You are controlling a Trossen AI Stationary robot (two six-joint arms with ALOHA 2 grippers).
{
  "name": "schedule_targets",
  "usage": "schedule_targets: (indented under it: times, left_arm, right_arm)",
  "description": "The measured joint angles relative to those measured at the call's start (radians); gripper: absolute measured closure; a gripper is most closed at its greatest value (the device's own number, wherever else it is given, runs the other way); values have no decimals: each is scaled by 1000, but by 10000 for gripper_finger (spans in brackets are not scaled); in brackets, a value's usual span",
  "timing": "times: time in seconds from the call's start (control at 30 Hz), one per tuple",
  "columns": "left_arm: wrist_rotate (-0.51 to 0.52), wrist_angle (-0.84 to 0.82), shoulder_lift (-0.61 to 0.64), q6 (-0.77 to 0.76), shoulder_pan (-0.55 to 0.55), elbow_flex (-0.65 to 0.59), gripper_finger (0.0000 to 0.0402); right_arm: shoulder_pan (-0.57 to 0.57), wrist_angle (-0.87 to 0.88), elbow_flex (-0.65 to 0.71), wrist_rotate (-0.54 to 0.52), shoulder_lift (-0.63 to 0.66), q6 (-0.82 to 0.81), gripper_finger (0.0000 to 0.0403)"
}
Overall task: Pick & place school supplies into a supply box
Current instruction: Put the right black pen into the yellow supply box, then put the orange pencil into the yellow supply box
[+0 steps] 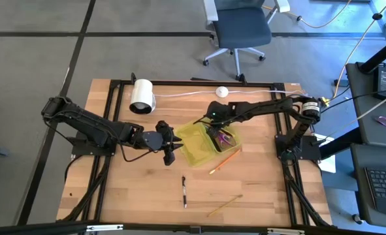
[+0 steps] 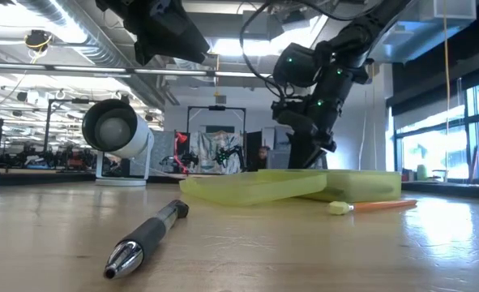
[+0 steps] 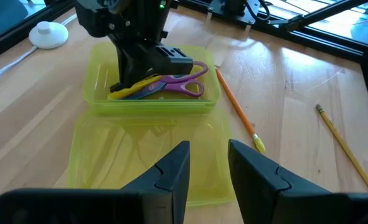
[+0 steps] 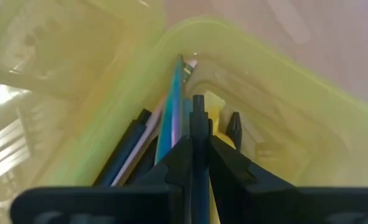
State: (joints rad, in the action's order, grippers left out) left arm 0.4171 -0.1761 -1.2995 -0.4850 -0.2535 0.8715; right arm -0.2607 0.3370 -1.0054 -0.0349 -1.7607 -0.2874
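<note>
Looking down from the high view, I see the right gripper (image 1: 217, 132) reaching into the supply box (image 1: 196, 151), its tip low inside the deeper half of the tray. In the right wrist view its fingers (image 4: 193, 158) are pressed together on a thin dark pen (image 4: 198, 124), which stands in the corner of the yellow-green wall beside a blue-edged blade and other dark sticks. From the left wrist view, the purple-and-blue scissors (image 3: 174, 86) lie inside that same half of the box, right under the right gripper, with a yellow pencil (image 3: 131, 89) touching them.

The left gripper (image 1: 169, 147) hovers just beside the box's flatter half, on the side away from the right arm. Its fingers (image 3: 171, 174) stand apart with a clear gap and nothing between them, pointing over the flat half of the tray.

Outside the box, an orange pencil (image 1: 224, 160) lies on the table (image 1: 114, 189) just off the box's corner, its tip close to the tray wall. A black pen (image 1: 184, 191) rests well apart from the box toward the table's front edge, and a second yellow pencil (image 1: 224, 205) lies near it, farther from both grippers. In the low view the black pen sits nearest the camera, with the box and the orange pencil behind it. A white lamp (image 1: 142, 96) stands near the far edge.
</note>
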Motion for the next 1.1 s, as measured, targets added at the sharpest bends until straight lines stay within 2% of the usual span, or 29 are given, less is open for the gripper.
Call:
schedule_targets:
  times: [0.43,0.67,0.8,0.9,1.1]
  left_arm:
    - [0,0,0,1,0,0,299]
    - [0,0,0,1,0,0,299]
    - [0,0,0,1,0,0,299]
    - [0,0,0,1,0,0,299]
    - [0,0,0,1,0,0,299]
  right_arm:
    - [-1,-2,0,1,1,0,349]
    - [-1,5,0,1,12,11,304]
    - [-1,21,0,4,58,76,287]
    - [23,57,0,40,114,190,285]
    - [171,63,-1,184,219,385,285]
